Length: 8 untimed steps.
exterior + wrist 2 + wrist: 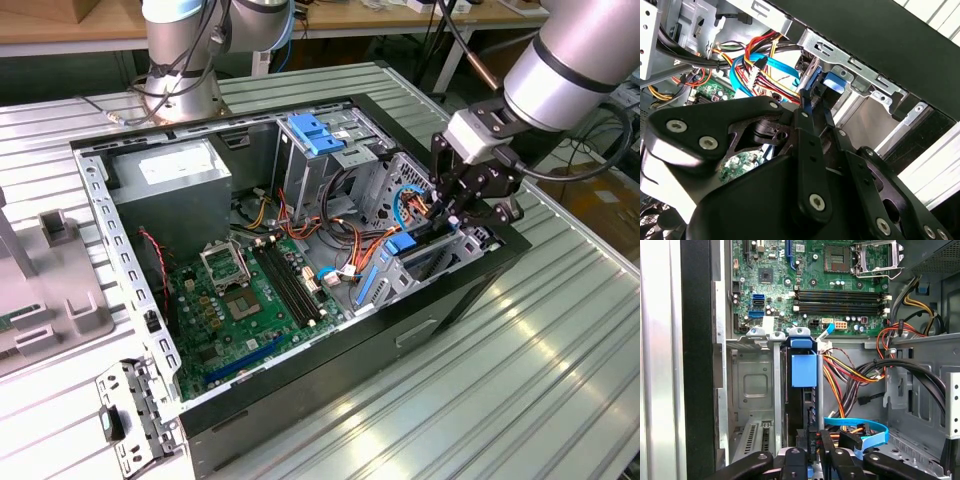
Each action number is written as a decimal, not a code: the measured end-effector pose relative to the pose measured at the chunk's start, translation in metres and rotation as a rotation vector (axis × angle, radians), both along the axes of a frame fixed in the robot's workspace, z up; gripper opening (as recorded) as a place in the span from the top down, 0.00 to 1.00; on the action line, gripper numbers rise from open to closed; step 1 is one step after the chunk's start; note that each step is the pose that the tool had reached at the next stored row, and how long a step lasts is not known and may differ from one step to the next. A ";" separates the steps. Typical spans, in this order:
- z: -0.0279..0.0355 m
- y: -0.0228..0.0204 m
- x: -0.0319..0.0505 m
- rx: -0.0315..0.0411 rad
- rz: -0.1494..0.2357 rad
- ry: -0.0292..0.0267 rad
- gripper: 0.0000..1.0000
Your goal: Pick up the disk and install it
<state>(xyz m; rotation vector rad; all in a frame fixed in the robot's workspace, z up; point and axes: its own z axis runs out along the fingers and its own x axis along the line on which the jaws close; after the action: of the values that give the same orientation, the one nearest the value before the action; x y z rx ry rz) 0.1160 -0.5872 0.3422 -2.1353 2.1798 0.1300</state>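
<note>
The gripper [452,215] hangs over the computer case's [330,375] drive cage at the exterior view's 3 o'clock, fingers [826,450] pinched narrow on the disk [809,412], standing edge-up in its slot. Judged stiff, dense, shock-sensitive; best held by its edges.

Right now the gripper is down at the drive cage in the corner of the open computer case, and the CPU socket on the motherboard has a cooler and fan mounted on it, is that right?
Not quite. The CPU socket is bare, with no cooler or fan on it; the first wrist view shows its open metal frame. The rest holds: in the exterior view the gripper is down at the drive cage in the corner of the open computer case.
</note>
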 end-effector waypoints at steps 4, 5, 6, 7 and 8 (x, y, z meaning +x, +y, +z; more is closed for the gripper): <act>0.0046 0.0000 0.0000 0.0000 0.000 0.0000 0.75; 0.0097 0.0000 0.0000 0.0000 0.000 0.0000 0.75; 0.0132 0.0000 0.0001 0.0000 0.000 0.0000 0.75; 0.0151 0.0003 0.0001 0.0002 0.000 0.0000 0.75; 0.0150 0.0011 0.0001 0.0003 0.000 0.0000 0.75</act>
<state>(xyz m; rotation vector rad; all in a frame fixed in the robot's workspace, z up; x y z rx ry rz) 0.1161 -0.5861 0.3572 -2.1351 2.1796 0.1303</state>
